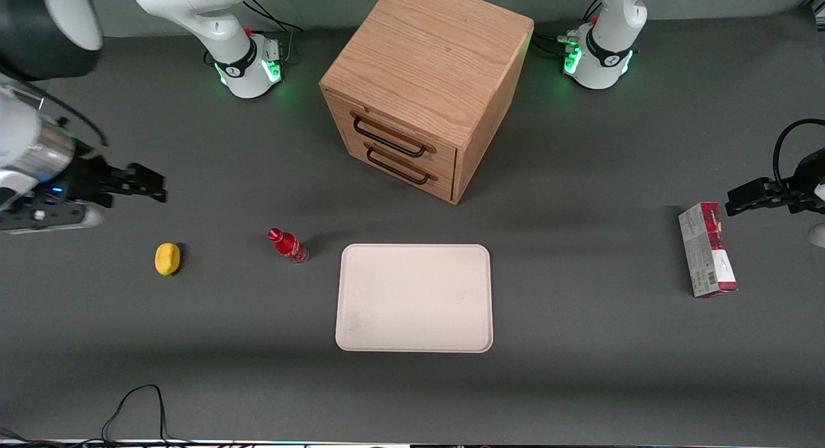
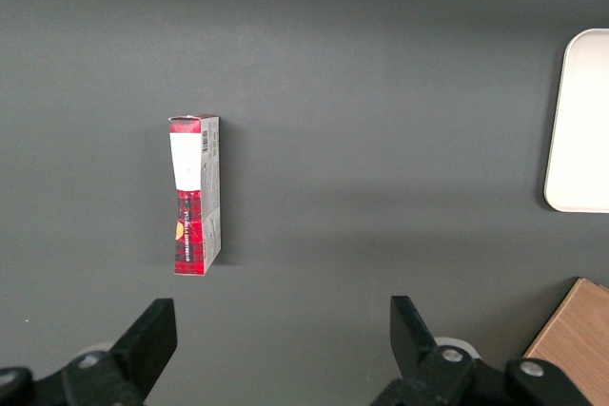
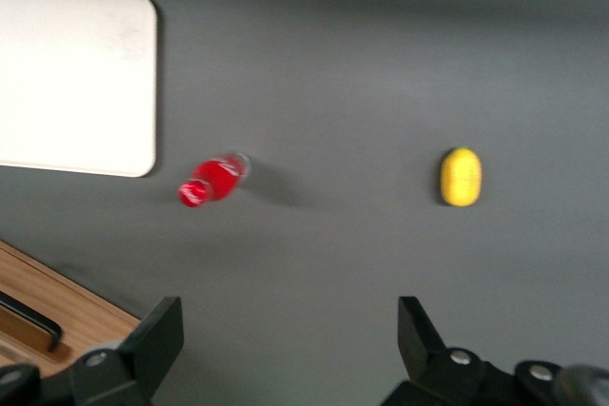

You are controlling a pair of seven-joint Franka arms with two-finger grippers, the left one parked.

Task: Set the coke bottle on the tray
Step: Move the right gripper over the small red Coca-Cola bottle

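The coke bottle (image 1: 288, 245), small with a red cap and red label, stands on the dark table just beside the tray, toward the working arm's end. It also shows in the right wrist view (image 3: 213, 179). The tray (image 1: 414, 298) is large, flat, cream-white and bare; two corners of it show in the right wrist view (image 3: 76, 78). My right gripper (image 1: 147, 185) hovers above the table at the working arm's end, well away from the bottle. In the right wrist view the gripper (image 3: 290, 330) is open and empty, with bare table between its fingers.
A yellow lemon-like object (image 1: 167, 259) lies between my gripper and the bottle. A wooden drawer cabinet (image 1: 425, 87) stands farther from the camera than the tray. A red-and-grey carton (image 1: 707, 249) lies toward the parked arm's end.
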